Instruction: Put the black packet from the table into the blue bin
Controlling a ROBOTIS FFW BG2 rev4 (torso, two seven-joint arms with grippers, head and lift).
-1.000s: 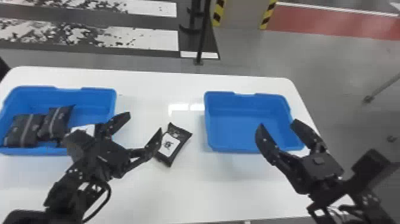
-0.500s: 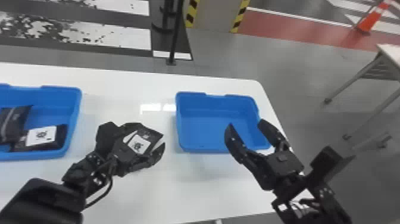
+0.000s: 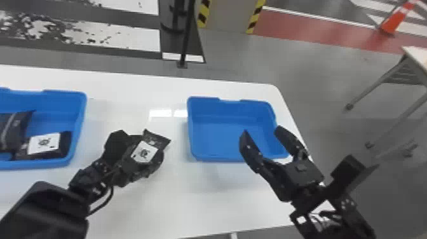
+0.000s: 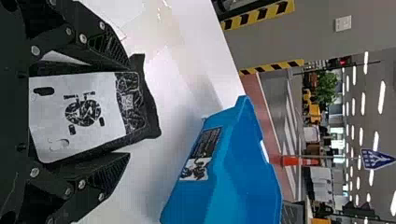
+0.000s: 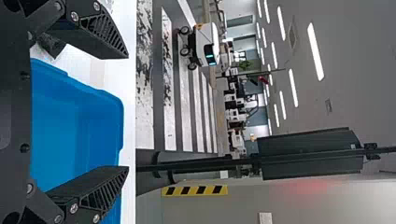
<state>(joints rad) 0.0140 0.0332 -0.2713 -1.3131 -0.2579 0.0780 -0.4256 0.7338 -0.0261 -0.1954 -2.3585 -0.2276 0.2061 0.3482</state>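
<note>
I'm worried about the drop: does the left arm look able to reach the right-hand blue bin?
Probably yes: the left gripper is closing on the black packet to the left of that bin, with a strip of table between. The right gripper, at its near right, might crowd the drop.

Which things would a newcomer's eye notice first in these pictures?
First, the flat black packet with a white label, lying between the closing fingers of the robot's black left gripper. Next, the open blue plastic bin to its right, with the black right gripper spread open near it. At the head view's left edge, a second blue bin holds more black packets.
</note>
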